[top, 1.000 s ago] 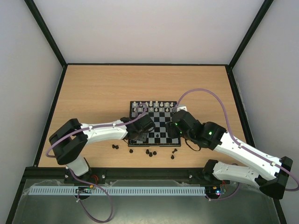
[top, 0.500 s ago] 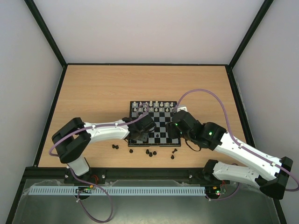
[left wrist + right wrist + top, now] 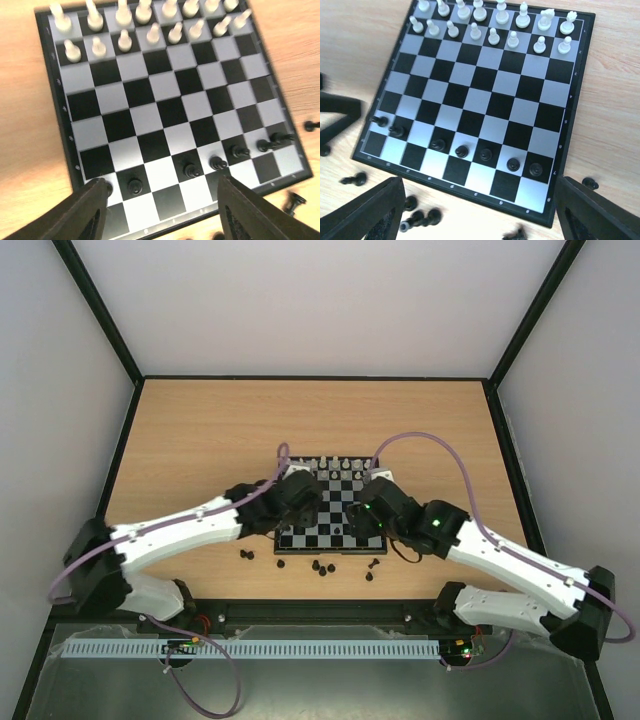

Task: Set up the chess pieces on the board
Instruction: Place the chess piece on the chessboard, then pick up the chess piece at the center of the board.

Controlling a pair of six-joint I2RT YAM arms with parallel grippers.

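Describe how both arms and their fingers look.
Both the left arm and right arm have white links with black joints and bases. A purple cable loops along each. A green light glows on the right arm. The fingers are black, wedge-shaped.

Left tool (image 3: 160, 182) parted, lifted (arm (image 3: 180, 530) stretched out), right tool (image 3: 477, 182) spread wider

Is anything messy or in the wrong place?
Yes. Several tiny black chess pieces lie scattered on the wooden table beside the near edge of the black-and-grey checked board, some tipped over, its nearest row empty.
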